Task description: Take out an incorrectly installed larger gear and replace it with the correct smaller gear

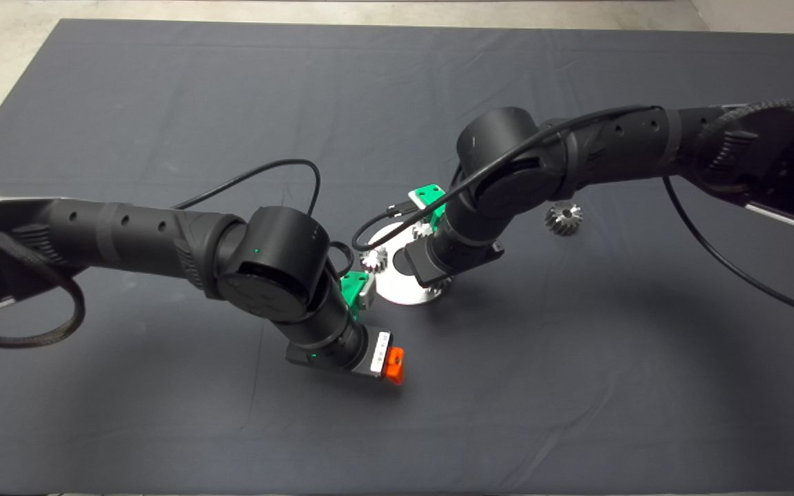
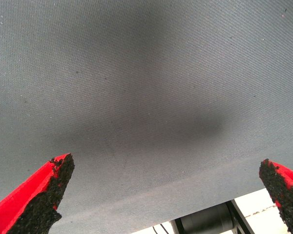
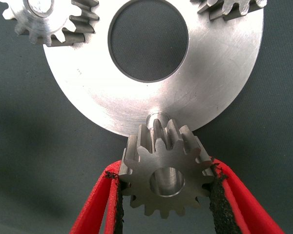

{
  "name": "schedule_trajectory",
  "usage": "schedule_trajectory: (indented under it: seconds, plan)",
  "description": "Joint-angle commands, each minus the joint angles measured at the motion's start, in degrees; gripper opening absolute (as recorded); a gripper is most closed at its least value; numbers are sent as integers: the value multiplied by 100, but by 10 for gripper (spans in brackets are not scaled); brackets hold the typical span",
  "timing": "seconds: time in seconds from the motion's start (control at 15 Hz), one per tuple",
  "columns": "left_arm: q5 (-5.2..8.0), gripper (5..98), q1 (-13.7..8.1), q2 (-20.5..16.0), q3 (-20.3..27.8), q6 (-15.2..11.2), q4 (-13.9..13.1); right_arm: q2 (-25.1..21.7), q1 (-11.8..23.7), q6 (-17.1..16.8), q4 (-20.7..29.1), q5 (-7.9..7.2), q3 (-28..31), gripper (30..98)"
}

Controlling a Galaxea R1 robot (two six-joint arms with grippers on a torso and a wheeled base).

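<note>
Right gripper [image 3: 165,195]: red fingers with black pads clamped on opposite sides of the smaller gear [image 3: 165,178], at the edge of the plate [image 3: 219,63].
Smaller gear: dull grey metal, short blunt teeth, round centre hole, held just over a peg [image 3: 156,118] at the plate's rim; whether it is seated cannot be told.
Plate: flat round disc, brushed bright metal with fine scratches, large round central hole showing the mat [image 1: 163,89].
Two bright silver gears [image 3: 51,19] [image 3: 232,9]: on the plate near its rim, on either side of the central hole.
Larger gear [image 1: 564,219]: shiny, long-toothed, lying on the mat, apart from the plate, under the right arm.
Mat: dark woven cloth, faintly creased.
Left gripper [image 2: 166,190]: fingers wide apart, empty, over bare mat away from the plate.
</note>
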Motion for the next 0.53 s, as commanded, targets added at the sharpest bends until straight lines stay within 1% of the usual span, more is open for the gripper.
schedule_trajectory:
  seconds: [0.0, 0.13, 0.47]
  plan:
    - [10, 977, -93, 11, 2, -1, 36, -32, 59, -47, -41, -503, -21, 367]
    - [10, 977, -93, 16, 2, 3, 36, -14, 59, -154, -82, -503, -136, 368]
    - [10, 977, -93, 37, 2, -1, 36, 38, 41, -250, -250, -503, -292, 370]
